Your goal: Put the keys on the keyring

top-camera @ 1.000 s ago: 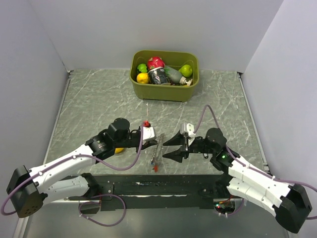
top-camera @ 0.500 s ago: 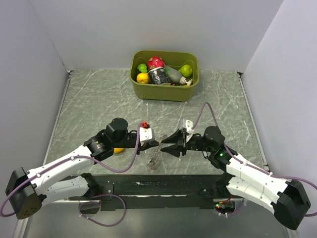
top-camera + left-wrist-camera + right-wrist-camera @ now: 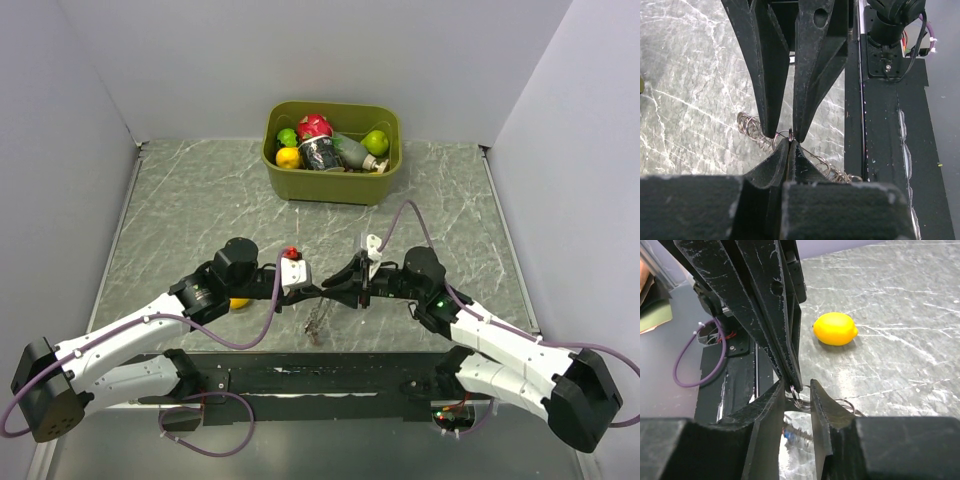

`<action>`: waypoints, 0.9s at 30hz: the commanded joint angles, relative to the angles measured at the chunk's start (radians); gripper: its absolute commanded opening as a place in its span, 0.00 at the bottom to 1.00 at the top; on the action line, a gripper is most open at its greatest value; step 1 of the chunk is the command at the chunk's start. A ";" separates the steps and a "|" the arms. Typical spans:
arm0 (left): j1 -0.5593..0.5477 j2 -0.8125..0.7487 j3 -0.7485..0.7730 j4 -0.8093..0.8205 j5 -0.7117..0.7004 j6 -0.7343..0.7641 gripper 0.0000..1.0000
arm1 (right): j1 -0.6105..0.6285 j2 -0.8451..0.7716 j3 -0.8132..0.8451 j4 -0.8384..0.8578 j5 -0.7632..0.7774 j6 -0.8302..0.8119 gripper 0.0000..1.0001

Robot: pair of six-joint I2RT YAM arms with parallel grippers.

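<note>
Where the two hands meet over the desk (image 3: 180, 200), one keyring (image 3: 796, 391) sits between them. Left hand (image 3: 790, 146) pinches it; right hand (image 3: 799, 385) straddles it, fingers slightly spread.

Right pincer (image 3: 798, 383) tips flanking a wire ring (image 3: 795, 391); lemon (image 3: 835, 329) behind.

Left arm (image 3: 120, 335) and right arm (image 3: 510, 350): white shells, chunky black joints, purple cable (image 3: 674, 367) looping along, scuffed black wedge tool fingers (image 3: 755, 290).
</note>
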 commanded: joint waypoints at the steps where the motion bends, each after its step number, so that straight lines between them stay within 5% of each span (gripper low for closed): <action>1: -0.001 -0.019 0.040 0.049 0.032 0.018 0.01 | -0.006 0.008 0.058 0.013 -0.040 -0.023 0.32; 17: -0.001 -0.041 0.052 0.030 0.046 0.023 0.01 | -0.008 -0.003 0.030 -0.035 -0.052 -0.072 0.25; 24: -0.005 -0.025 0.061 0.030 0.068 0.024 0.01 | -0.009 -0.001 0.038 -0.007 -0.034 -0.021 0.00; 27: -0.007 -0.025 0.060 0.030 0.057 0.027 0.01 | -0.008 -0.003 0.041 -0.008 0.000 -0.012 0.00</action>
